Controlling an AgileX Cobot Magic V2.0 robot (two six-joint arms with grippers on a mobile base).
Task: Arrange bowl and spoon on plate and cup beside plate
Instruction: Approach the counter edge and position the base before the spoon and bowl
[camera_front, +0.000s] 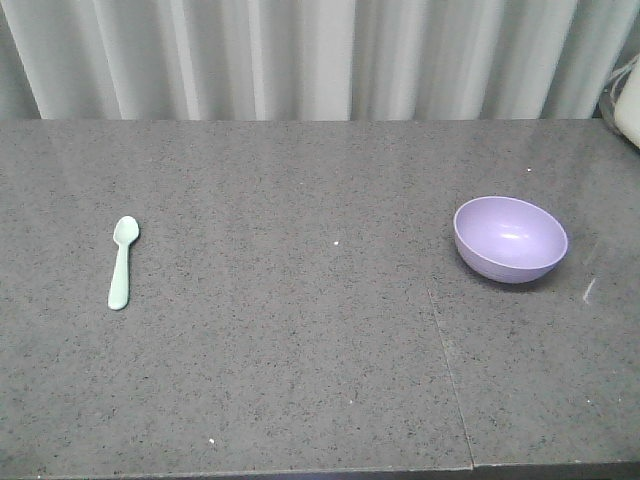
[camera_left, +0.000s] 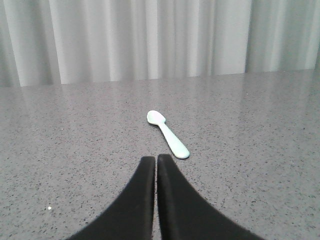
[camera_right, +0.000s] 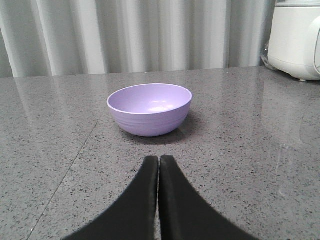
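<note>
Front view overlooks table (camera_front: 300, 400); wrist views (low) face curtain (camera_left: 150, 40)

My left gripper (camera_left: 156, 159), black jaws pressed together on nothing, points across a speckled grey countertop (camera_left: 60, 150). A mint-green spoon (camera_left: 167, 133) lies just beyond the tips, its handle angled near and right. Pale curtains (camera_left: 150, 40) hang at the far edge.

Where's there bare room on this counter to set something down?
The widest bare stretch is the middle of the counter, between the spoon on the left and the bowl on the right. The front strip below both is bare too. Tightest spot: the far right corner, by the white appliance.
</note>
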